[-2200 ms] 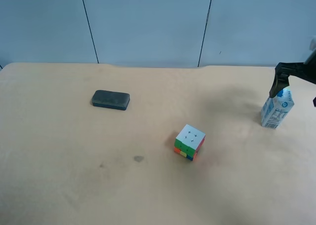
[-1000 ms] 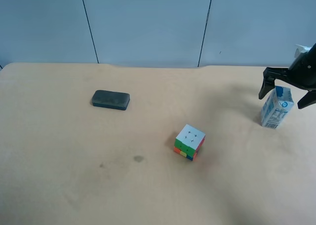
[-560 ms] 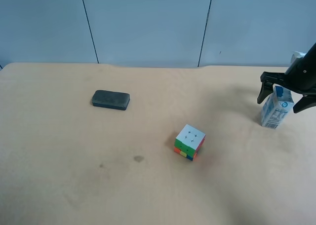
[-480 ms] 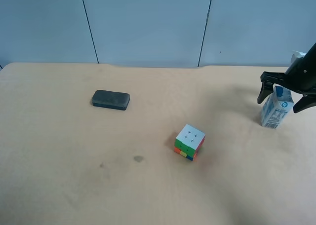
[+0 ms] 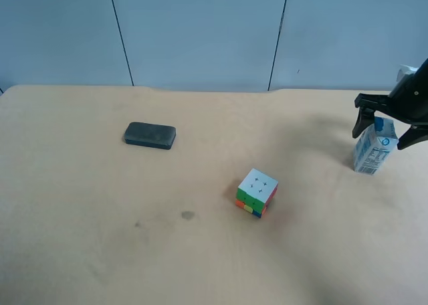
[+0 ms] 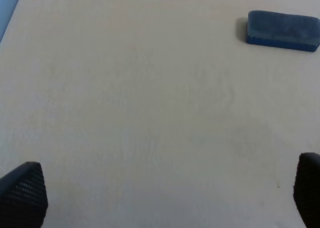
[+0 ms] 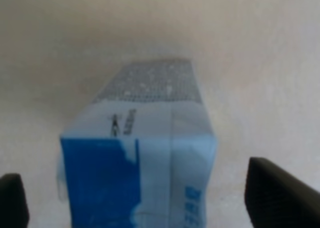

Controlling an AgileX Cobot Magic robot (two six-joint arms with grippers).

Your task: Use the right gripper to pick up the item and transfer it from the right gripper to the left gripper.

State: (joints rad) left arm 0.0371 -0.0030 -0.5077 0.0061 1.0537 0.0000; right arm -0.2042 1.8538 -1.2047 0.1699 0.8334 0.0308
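Carton [image 5: 374,148] stands between your right gripper's [image 5: 380,136] wide-spread fingers [image 5: 359,126] — close high on the gabled top and it could tip.

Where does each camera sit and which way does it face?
Exterior high: mounted high, looking down across the table toward the blue wall; only the right gripper shows.
Right wrist: on the right arm, looking down at the carton between its open fingertips.
Left wrist: on the left arm, facing bare tabletop and the dark pad; the left gripper shows as two fingertips.
Shared: carton in exterior and right wrist; pad in exterior and left wrist.
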